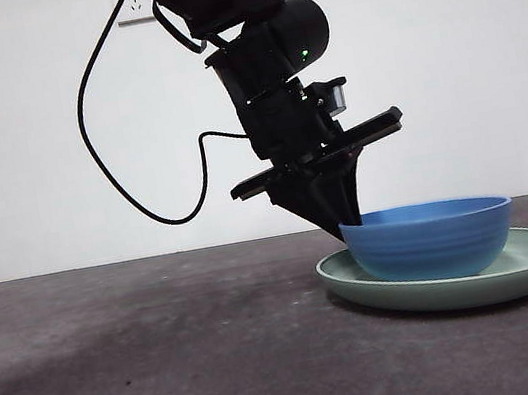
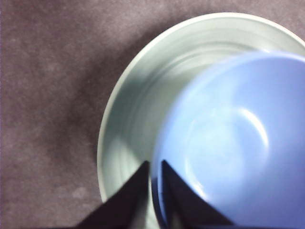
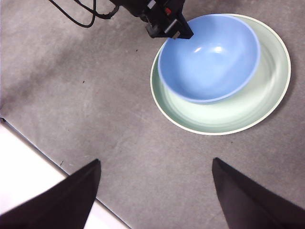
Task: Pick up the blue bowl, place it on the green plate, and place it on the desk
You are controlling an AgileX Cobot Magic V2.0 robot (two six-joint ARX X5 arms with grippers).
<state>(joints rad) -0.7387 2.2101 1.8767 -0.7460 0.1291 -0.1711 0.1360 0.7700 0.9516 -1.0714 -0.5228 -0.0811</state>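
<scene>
The blue bowl (image 1: 431,240) (image 3: 209,57) stands in the green plate (image 1: 521,276) (image 3: 238,114), off-centre toward the arm's side, on the desk (image 1: 172,375). My left gripper (image 1: 347,222) (image 2: 153,164) comes down from above and is shut on the blue bowl (image 2: 228,143) at its rim, one jaw inside and one outside. The plate (image 2: 138,105) shows beneath it. My right gripper (image 3: 156,164) hangs open high over the desk, short of the plate, holding nothing; the left gripper (image 3: 167,26) shows at the bowl's far rim.
A black cable (image 1: 91,135) loops from the left arm toward the wall. A white surface (image 3: 28,191) borders the desk's edge below the right gripper. A wall socket (image 1: 136,6) sits behind the arm.
</scene>
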